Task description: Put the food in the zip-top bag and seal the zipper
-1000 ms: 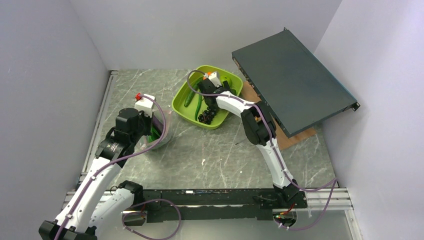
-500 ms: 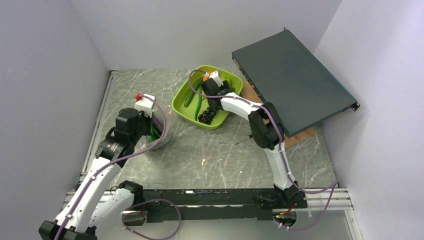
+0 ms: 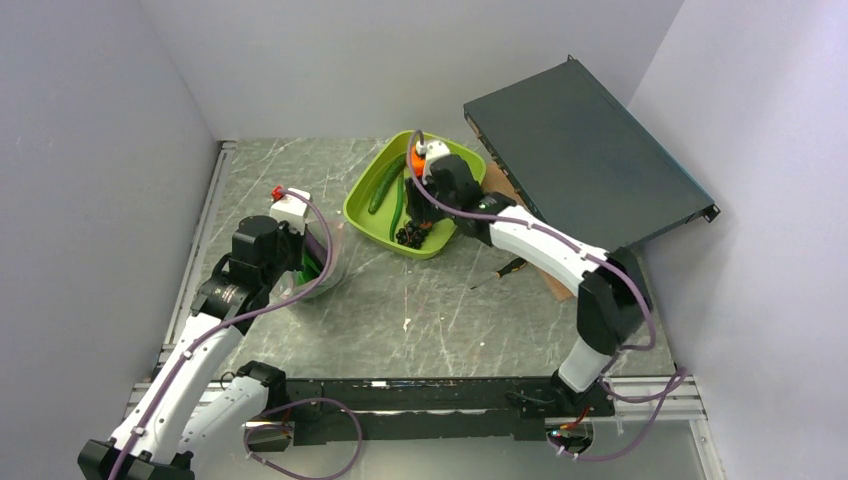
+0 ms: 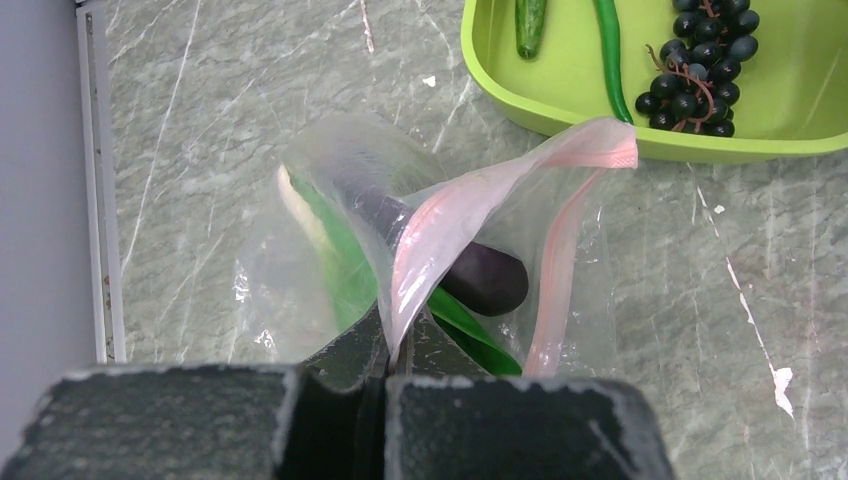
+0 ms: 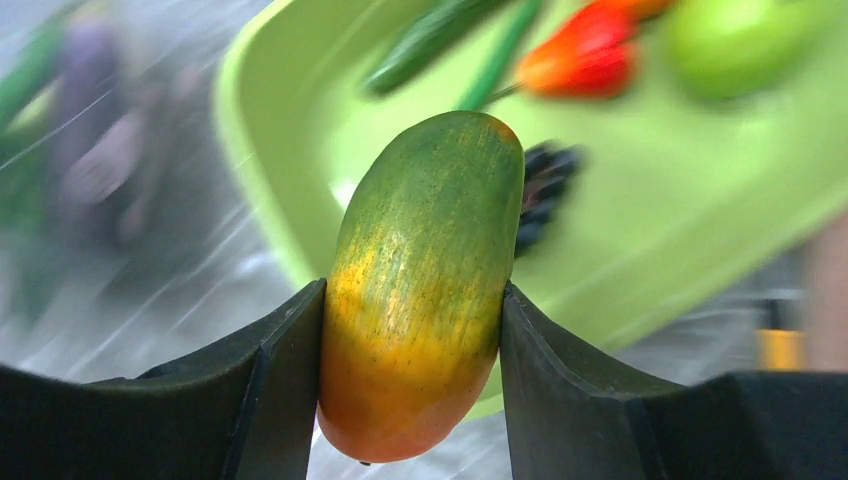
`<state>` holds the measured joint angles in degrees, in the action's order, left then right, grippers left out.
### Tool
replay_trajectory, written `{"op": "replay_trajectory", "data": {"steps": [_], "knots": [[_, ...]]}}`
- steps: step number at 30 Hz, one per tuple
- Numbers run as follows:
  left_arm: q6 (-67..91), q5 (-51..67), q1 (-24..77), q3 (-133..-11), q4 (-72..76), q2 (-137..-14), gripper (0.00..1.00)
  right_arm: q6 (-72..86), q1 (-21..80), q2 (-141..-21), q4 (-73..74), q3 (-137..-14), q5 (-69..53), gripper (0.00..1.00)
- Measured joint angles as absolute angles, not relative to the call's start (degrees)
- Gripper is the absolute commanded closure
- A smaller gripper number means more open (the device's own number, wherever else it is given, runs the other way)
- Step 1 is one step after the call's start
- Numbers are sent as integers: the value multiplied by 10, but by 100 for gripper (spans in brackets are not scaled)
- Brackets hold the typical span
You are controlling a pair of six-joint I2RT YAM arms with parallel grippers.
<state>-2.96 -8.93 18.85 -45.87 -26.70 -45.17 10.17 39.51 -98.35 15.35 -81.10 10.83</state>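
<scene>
Fruit wedged btwn the right gripper fingers, tray just behind + below it. Grapes, cucumber & pod lie in the tray. Left gripper pinches the bag mouth edge. The bag lies on the table right in front of it w/ eggplant + leek inside, tray further out, fwd-right.

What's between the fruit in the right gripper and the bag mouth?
The tray's rim and bare table. The right gripper holds the green-orange fruit over the lime tray; bare table lies between tray and bag. The left gripper pinches the pink zipper, holding the mouth open.
</scene>
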Motion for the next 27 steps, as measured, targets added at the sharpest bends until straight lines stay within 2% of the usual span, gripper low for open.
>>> {"op": "replay_trajectory", "data": {"steps": [5, 10, 18, 27], "knots": [[-30, -89, 189, -459, -267, -451, 100, 157, 408, -927, 99, -691, -117, 100], [-30, -89, 189, -459, -267, -451, 100, 196, 459, -924, 72, -660, -236, 100], [-30, -89, 189, -459, -267, -448, 100, 202, 560, -919, 59, -690, -259, 100], [-30, -91, 189, -459, -267, -442, 100, 215, 565, -980, 28, -761, -239, 100]]}}
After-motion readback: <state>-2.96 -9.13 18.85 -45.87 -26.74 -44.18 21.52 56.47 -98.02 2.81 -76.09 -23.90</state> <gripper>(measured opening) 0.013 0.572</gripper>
